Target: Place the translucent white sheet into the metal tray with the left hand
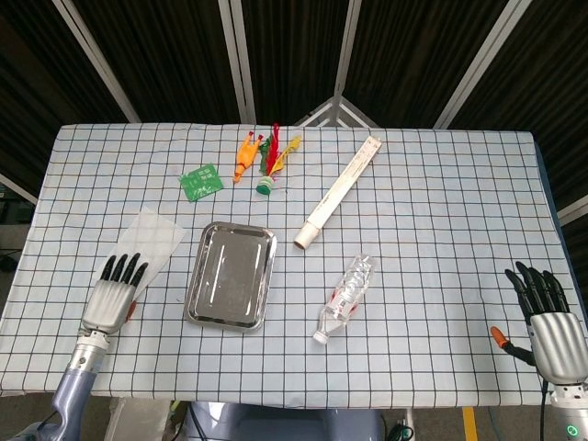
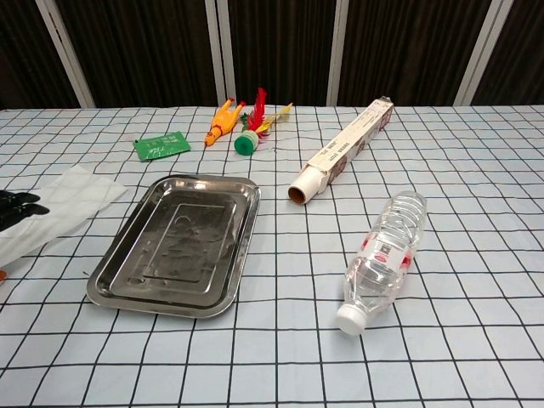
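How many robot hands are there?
2. The left robot hand is by the near-left edge of the table, fingertips on the white sheet. The right robot hand is at the near-right corner, holding nothing.

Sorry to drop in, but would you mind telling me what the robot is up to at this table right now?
The robot is meant to put the translucent white sheet into the metal tray with its left hand. That hand lies flat with its fingertips on the near end of the sheet, which is still on the checked tablecloth left of the tray. The tray holds nothing yet. The right hand rests open at the table's near right corner, away from everything.
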You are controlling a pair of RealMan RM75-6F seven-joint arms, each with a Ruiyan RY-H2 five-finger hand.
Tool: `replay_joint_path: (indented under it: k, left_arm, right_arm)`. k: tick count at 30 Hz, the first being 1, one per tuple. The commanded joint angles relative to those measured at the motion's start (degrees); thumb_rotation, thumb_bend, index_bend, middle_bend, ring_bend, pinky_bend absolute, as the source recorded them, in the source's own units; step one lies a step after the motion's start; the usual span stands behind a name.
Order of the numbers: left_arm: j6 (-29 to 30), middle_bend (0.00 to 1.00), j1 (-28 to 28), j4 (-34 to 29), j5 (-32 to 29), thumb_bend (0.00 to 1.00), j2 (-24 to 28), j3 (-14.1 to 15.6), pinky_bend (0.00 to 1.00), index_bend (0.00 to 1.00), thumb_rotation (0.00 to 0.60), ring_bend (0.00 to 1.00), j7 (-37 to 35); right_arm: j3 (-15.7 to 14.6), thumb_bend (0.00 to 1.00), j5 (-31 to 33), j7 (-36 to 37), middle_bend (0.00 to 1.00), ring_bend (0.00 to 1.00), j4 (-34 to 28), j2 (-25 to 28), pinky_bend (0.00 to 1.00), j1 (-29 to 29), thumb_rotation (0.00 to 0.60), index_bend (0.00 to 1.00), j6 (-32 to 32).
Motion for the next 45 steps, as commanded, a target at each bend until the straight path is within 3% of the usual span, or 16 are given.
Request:
replay_joint_path:
  k: [1,5,22,32,36,45]
  left_arm:
    - [0.7,0.00,-0.1,0.8,0.2,0.44,-0.5,-0.1,0.01,0.30,0.600,0.00,-0.6]
    - [1.6,0.00,0.0,1.6,0.7,0.46,-0.8,-0.1,0.01,0.40,0.600,0.00,-1.6]
    - [2.3,0.04,-0.4,1.0,0.6,0.50,0.3,-0.3,0.01,0.56,0.600,0.00,-3.0]
    - [3.7,0.05,-1.4,-3.1,1.6,0.50,3.0,-1.3,0.01,0.58,0.600,0.00,-2.3]
    - [4.5,0.05,-3.1,-7.3,1.8,0.50,5.1,-3.7,0.01,0.58,0.600,0.00,-1.0]
    - [5.2,0.05,-9.4,-25.1,0.0,0.50,10.9,-13.4,0.01,0.58,0.600,0.00,7.3]
  right_arm:
    - [0.0,0.29,0.0,0.0,0.00,0.00,0.0,0.0,0.00,0.0,0.600,0.00,0.0]
    - [0.0,0.29,0.1,0.0,0.00,0.00,0.0,0.0,0.00,0.0,0.600,0.00,0.0]
    - [0.1,0.29,0.1,-0.2,0.00,0.00,0.0,0.0,0.00,-0.1,0.600,0.00,0.1]
    - [0.1,0.29,0.1,-0.1,0.00,0.00,-0.1,0.0,0.00,-0.1,0.600,0.00,0.2]
    - [0.1,0.29,0.1,-0.1,0.00,0.00,-0.1,0.0,0.00,-0.1,0.600,0.00,0.1]
    - [0.1,0.29,0.1,-0.1,0.00,0.00,0.0,-0.1,0.00,0.1,0.600,0.00,0.0]
